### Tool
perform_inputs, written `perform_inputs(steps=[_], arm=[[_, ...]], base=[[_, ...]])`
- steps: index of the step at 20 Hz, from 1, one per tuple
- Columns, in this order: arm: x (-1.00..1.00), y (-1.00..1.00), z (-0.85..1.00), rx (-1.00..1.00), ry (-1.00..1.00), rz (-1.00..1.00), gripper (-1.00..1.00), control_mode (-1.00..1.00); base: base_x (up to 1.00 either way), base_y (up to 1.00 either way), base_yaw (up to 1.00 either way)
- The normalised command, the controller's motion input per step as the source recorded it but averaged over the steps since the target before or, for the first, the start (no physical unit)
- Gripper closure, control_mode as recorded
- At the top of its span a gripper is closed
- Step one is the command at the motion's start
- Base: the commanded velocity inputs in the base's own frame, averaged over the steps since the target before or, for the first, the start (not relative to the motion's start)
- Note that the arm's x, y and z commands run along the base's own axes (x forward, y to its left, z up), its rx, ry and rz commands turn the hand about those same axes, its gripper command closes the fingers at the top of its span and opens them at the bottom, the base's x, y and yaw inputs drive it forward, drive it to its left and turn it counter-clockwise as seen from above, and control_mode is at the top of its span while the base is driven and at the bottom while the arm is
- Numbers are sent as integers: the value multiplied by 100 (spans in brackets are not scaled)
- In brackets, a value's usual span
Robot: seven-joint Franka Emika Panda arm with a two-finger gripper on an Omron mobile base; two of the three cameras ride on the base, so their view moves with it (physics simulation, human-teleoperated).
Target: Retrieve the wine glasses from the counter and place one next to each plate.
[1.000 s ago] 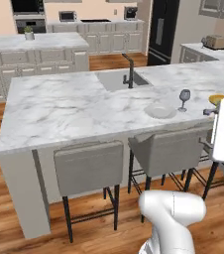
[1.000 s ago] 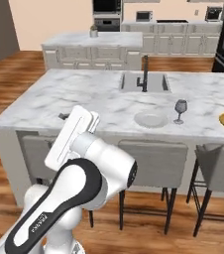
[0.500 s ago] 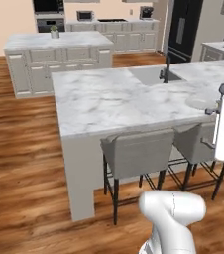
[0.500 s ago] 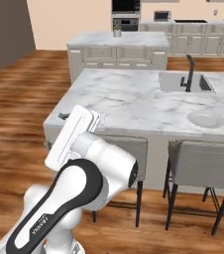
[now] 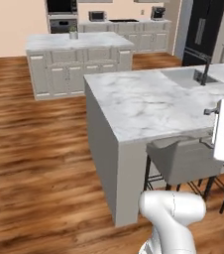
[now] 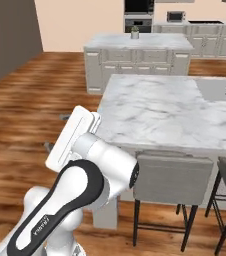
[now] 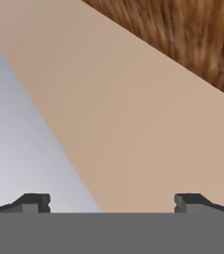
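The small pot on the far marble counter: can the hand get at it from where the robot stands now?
Probably not. The pot stands on the far counter, beyond a stretch of wood floor. The hand, open and empty, is held close to the robot's body, so the base would likely have to drive closer.

Wood floor [image 5: 34,149], marble island [image 5: 148,101], stools [image 5: 183,161]

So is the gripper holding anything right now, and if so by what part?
Nothing is held. The gripper has its jaws wide apart with nothing between them.
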Motion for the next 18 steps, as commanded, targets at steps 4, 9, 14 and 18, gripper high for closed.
perform_inputs(steps=[4,9,14,18], arm=[[0,0,0,0,0,0,-100,100],[0,0,0,0,0,0,-100,100],[0,0,0,0,0,0,-100,100],[0,0,0,0,0,0,-100,100]], base=[[-18,100,-12],[-40,100,-21],[40,100,-46],[89,95,-50]])
